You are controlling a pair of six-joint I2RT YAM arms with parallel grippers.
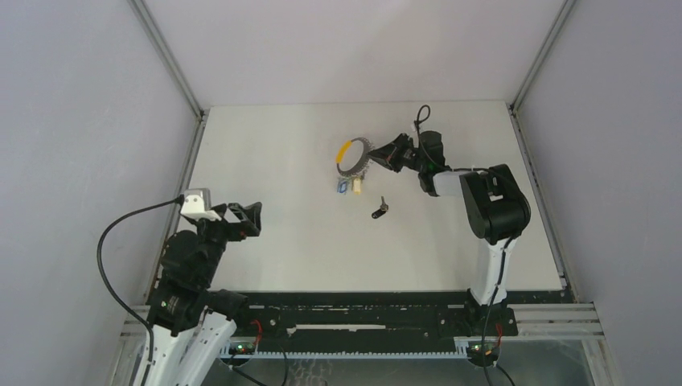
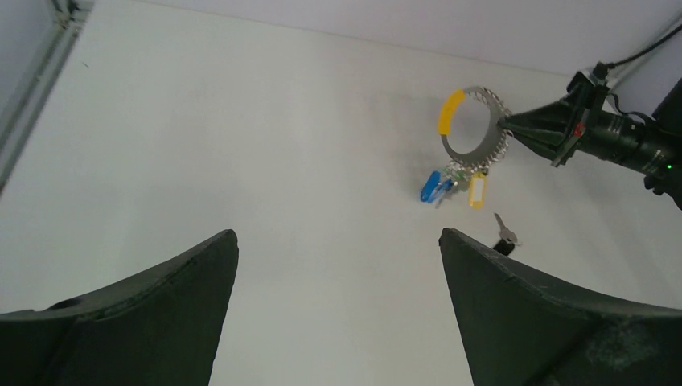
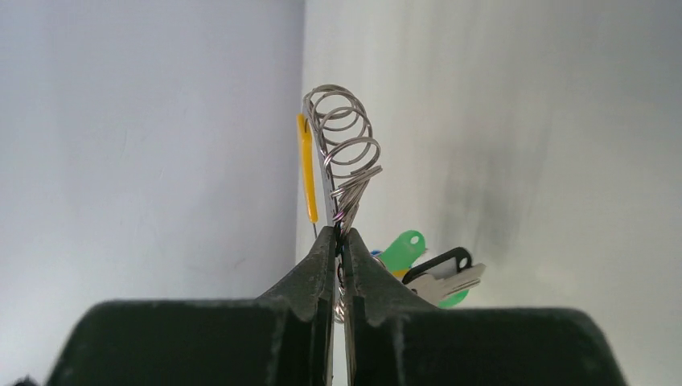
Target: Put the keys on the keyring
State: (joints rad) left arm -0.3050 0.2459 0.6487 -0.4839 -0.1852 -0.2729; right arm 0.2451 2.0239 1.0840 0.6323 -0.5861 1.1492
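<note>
The keyring (image 1: pixel 351 155) is held up over the back middle of the white table. It is a silvery ring with a yellow band (image 2: pixel 449 112), and blue and yellow tags (image 2: pixel 434 187) hang from its near side. My right gripper (image 1: pixel 372 157) is shut on the ring's right edge. In the right wrist view the wire coils (image 3: pixel 351 186) stick out from between the closed fingertips (image 3: pixel 326 249), with a green tag (image 3: pixel 404 248) behind. The loose black-headed key (image 1: pixel 380 211) lies flat on the table, near the ring and apart from it. My left gripper (image 1: pixel 248 215) hovers open at the near left, nothing between its fingers (image 2: pixel 185 281).
Grey enclosure walls stand on three sides, with a metal rail (image 2: pixel 32 80) along the table's left edge. The right arm's body (image 1: pixel 492 201) reaches in from the right side. A black cable (image 1: pixel 121 241) loops beside the left arm.
</note>
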